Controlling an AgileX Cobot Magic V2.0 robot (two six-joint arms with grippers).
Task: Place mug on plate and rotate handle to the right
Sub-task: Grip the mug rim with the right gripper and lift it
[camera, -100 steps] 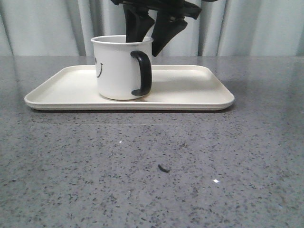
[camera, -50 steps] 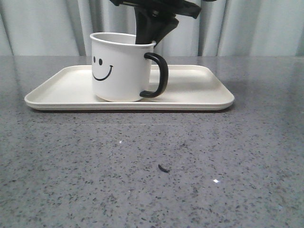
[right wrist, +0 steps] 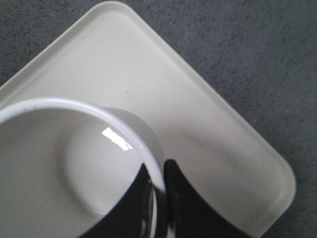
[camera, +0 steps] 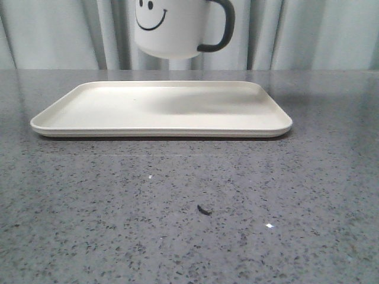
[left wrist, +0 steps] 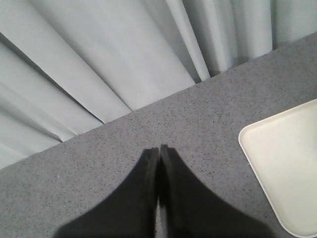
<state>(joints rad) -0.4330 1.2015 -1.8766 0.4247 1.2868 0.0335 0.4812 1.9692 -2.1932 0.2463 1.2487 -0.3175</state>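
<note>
The white mug (camera: pixel 172 29) with a black smiley face hangs in the air above the cream plate (camera: pixel 160 112), cut off by the top of the front view. Its black handle (camera: pixel 220 26) points right. In the right wrist view my right gripper (right wrist: pixel 157 186) is shut on the mug's rim (right wrist: pixel 99 116), one finger inside and one outside, with the plate (right wrist: pixel 208 144) below. My right gripper is out of the front view. My left gripper (left wrist: pixel 159 151) is shut and empty over the grey table, beside a corner of the plate (left wrist: pixel 287 163).
The grey speckled table (camera: pixel 189 207) carries a small dark speck (camera: pixel 204 209) near the front. Pale curtains (camera: pixel 53 35) hang behind the table's back edge.
The mug turned so its face and handle came round to the right, then rose off the plate into the air with the right gripper holding its rim.
</note>
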